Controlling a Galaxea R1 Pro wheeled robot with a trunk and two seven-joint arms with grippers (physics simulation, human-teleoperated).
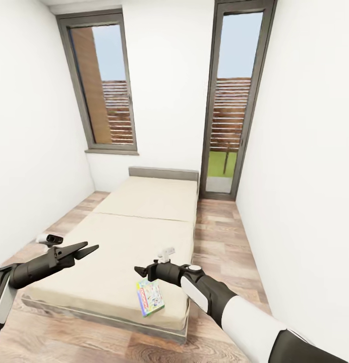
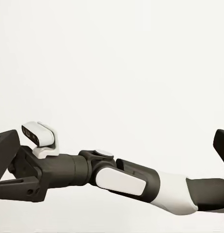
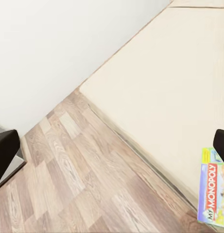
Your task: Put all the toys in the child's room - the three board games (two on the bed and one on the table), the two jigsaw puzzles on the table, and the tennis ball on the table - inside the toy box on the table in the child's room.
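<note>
The right gripper (image 1: pixel 140 271) hangs empty above the foot of the bed (image 1: pixel 144 222), its dark fingers pointing toward the robot's left; its wrist camera shows a fingertip at each edge of its picture, far apart, so the claw is spread wide. Just below and beside it lies the Monopoly board game (image 1: pixel 150 298), a flat colourful box flat on the beige mattress, close to the near edge and turned slightly askew. The same box (image 3: pixel 213 195) sits at the rim of the right wrist picture, red banner readable. My guess is the arm waits here because the box is the nearest toy to reach.

Further out, the left gripper (image 1: pixel 86 249) is held over the mattress's left side, its two fingers spread wide apart, holding nothing. It seems parked out of the way.

Beyond both arms stretches the bed, then a wood-plank floor (image 1: pixel 220 232), white walls, a tall window (image 1: pixel 101 85) and a glass door (image 1: pixel 230 106). The toy box is not in sight from here.
</note>
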